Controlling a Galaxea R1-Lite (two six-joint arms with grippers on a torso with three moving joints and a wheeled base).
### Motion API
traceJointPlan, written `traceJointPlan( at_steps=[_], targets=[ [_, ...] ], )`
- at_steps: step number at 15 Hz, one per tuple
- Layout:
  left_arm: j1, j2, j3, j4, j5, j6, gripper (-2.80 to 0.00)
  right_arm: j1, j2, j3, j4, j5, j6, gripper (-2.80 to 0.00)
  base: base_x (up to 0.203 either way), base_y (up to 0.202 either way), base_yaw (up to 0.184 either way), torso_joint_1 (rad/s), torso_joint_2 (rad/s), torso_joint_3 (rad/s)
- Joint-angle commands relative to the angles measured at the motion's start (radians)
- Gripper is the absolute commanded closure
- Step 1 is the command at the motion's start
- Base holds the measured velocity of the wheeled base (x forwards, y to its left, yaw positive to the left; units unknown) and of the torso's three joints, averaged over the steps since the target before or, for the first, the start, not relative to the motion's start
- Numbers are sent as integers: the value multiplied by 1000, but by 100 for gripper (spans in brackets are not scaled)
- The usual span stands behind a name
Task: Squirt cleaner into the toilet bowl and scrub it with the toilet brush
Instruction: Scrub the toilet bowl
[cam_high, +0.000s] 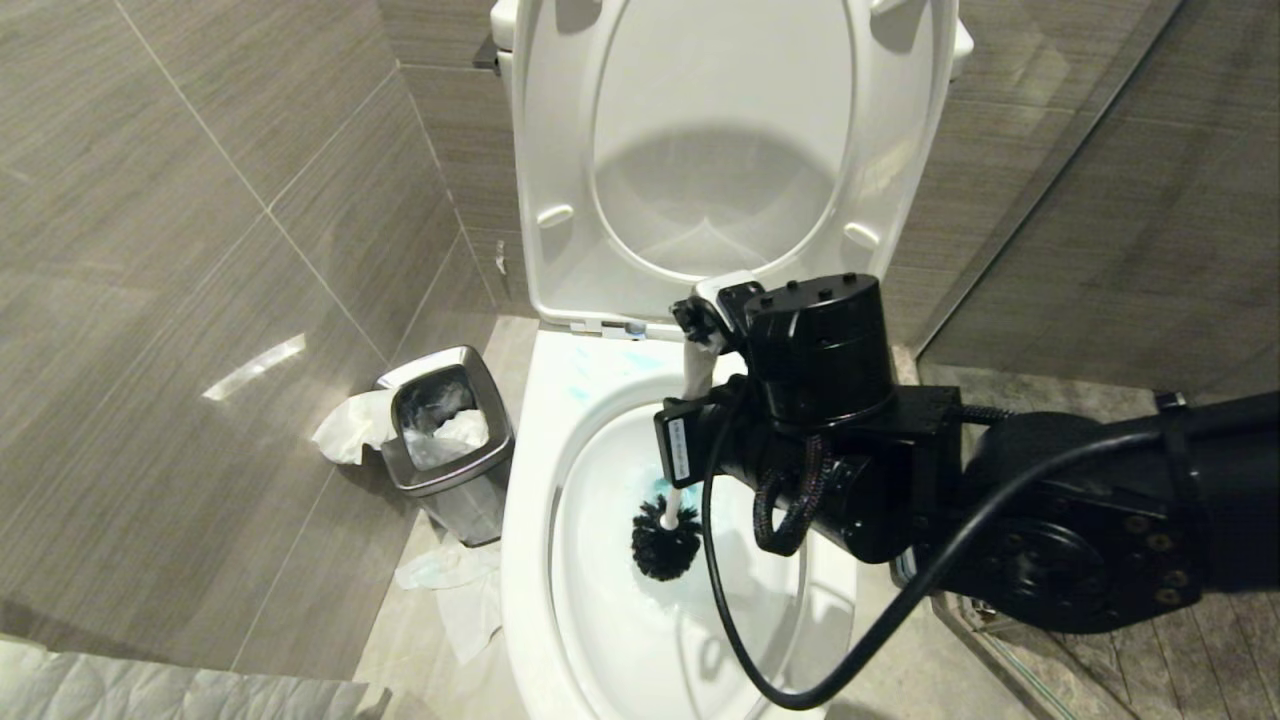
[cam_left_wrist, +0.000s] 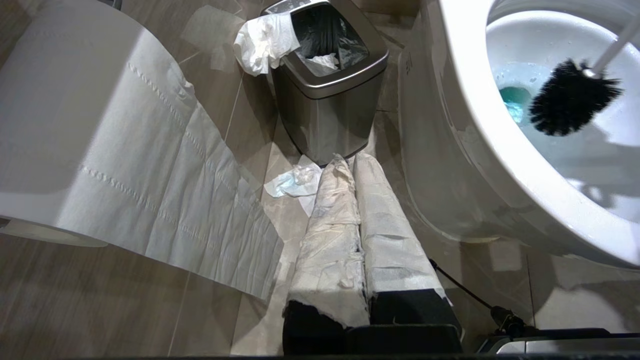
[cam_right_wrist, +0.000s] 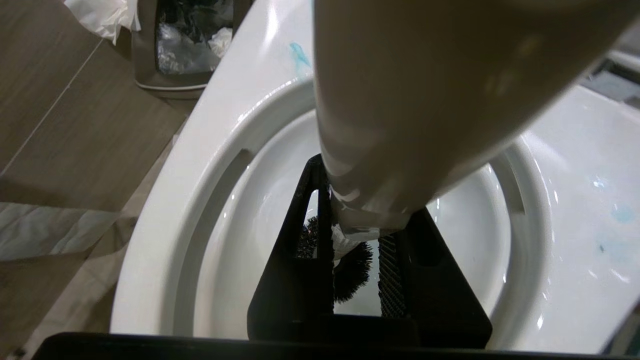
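One waste bin (cam_high: 447, 440) stands on the floor to the left of the toilet, steel, lined with a dark bag and stuffed with tissue; one wad of tissue (cam_high: 350, 425) hangs over its left rim and I count one more crumpled sheet on the floor tiles (cam_high: 450, 590) in front of it. The gap between the bin and the bowl's outer wall is narrow, so I have little room on that side. One toilet paper roll (cam_left_wrist: 60, 125) fills the near corner of the left wrist view, its tail trailing down. My left gripper (cam_left_wrist: 350, 225) hangs low beside the bowl, fingers wrapped in white paper and pressed together, holding nothing.

One toilet bowl (cam_high: 530, 500) sits in the middle with seat and lid both raised against the wall. Cleaner (cam_left_wrist: 515, 97) shows as teal water in the drain, plus a few pale blue smears on the rim near the hinges. One toilet brush (cam_high: 667, 540) is inside the bowl, its dark bristle head over the water, near the middle of the bowl and apart from the rim, its white handle slanting up and back. My right gripper (cam_high: 705, 335) is clamped on that handle near its upper end, above the back of the bowl. To the right, a glass shower panel (cam_high: 1050, 180) hems the arm in closely.
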Motion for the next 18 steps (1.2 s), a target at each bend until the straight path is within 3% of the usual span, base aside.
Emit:
traceJointPlan(
  at_steps=[1, 4, 12, 15, 18],
  targets=[
    [0, 2, 0, 0, 0, 0, 0, 0, 131, -3, -137, -3, -55, 0, 0, 0, 0, 0, 0, 0],
    [0, 2, 0, 0, 0, 0, 0, -3, 227, -46, -233, -26, -105, 0, 0, 0, 0, 0, 0, 0],
    [0, 2, 0, 0, 0, 0, 0, -115, 250, -139, -238, -73, -123, 0, 0, 0, 0, 0, 0, 0],
    [0, 2, 0, 0, 0, 0, 0, -141, 198, -105, -233, -72, -132, 0, 0, 0, 0, 0, 0, 0],
    [0, 2, 0, 0, 0, 0, 0, -137, 113, 33, -232, -66, -132, 0, 0, 0, 0, 0, 0, 0]
  ],
)
